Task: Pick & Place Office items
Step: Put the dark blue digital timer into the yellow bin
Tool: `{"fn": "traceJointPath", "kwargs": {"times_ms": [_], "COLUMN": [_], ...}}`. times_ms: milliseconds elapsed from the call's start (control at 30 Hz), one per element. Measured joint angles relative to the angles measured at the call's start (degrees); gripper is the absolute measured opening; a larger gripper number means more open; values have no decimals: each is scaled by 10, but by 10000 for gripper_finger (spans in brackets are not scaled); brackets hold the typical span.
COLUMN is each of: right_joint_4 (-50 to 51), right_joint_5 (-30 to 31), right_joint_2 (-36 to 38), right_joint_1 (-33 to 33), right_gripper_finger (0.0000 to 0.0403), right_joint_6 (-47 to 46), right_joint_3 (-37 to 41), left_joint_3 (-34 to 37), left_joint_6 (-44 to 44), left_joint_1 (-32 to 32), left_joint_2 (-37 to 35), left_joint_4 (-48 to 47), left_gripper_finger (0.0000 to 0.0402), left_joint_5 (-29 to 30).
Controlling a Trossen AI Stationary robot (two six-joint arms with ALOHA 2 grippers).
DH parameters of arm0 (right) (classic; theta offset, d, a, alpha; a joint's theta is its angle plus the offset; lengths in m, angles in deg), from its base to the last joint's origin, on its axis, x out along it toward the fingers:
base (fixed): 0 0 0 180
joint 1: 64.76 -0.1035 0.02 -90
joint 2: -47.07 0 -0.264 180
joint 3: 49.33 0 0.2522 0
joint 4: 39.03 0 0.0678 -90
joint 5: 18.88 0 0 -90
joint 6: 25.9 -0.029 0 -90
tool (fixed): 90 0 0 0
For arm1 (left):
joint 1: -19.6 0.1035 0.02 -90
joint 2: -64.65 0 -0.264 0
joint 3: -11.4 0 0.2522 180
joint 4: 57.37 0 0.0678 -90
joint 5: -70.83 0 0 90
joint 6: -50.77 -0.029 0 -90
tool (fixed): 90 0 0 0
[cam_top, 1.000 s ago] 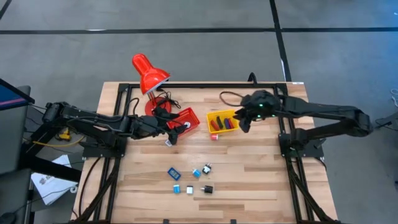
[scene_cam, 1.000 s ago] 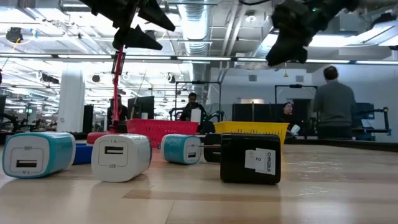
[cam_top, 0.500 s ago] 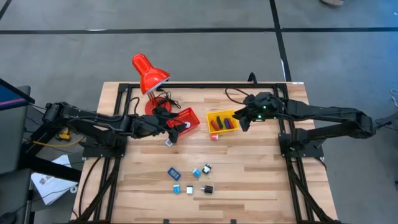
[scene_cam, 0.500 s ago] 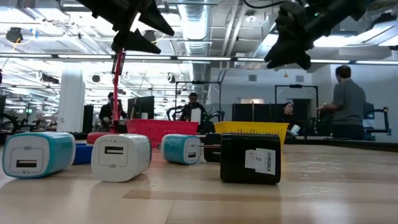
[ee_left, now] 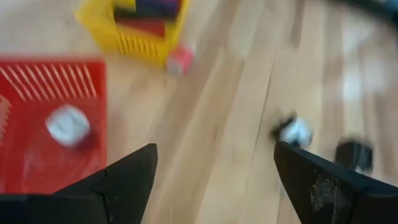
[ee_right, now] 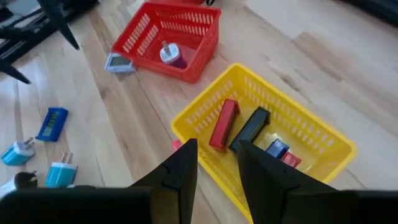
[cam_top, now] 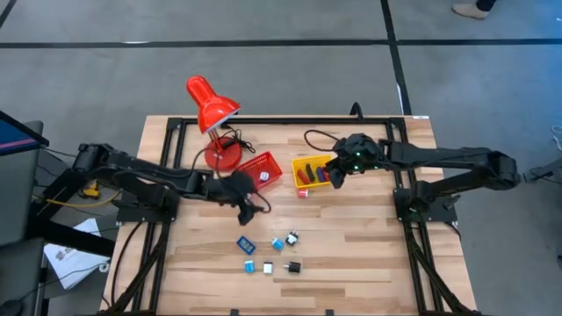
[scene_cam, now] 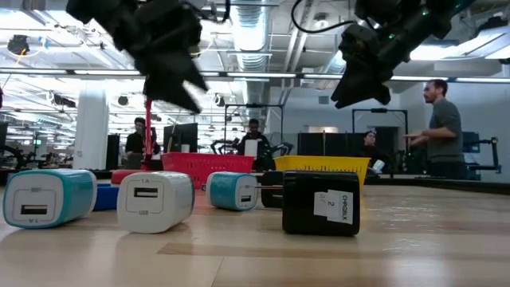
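Chargers (cam_top: 268,254): clustered lower centre of the table, loose.
Left gripper (cam_top: 248,208): fingers spread, empty, just below the red basket (cam_top: 261,169).
Right gripper (cam_top: 336,173): fingers narrowly parted, empty, above the yellow basket (cam_top: 313,171).

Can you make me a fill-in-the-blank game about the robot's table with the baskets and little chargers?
1. The white charger lies inside the ____ basket.
2. The red desk lamp stands beside the ____ basket.
3. The right gripper hovers over the ____ basket.
4. The left gripper's jaws are ____.

Missing words: red, red, yellow, open
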Motion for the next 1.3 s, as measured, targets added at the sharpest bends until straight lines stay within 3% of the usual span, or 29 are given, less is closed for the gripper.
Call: {"fn": "traceJointPath", "kwargs": {"times_ms": [133,233,467,733,1300], "right_joint_4": [1,3,1,1,1], "right_joint_5": [-8,-8,-7,-7,-7], "right_joint_2": [-8,-11,-13,-13,-13], "right_joint_1": [-3,-4,-3,-8,-8], "right_gripper_finger": [109,109,109,109,109], "right_joint_6": [0,0,5,5,5], "right_joint_3": [0,0,0,0,0], "left_joint_3": [0,0,0,0,0], "left_joint_6": [-6,-59,-222,-191,-211], "left_joint_1": [-32,-70,-145,-149,-149], "left_joint_2": [26,41,88,149,163], "left_joint_4": [-67,-78,-50,-28,-31], "left_gripper_finger": [318,314,296,283,263], "left_joint_5": [-53,-93,-62,-69,-111]}}
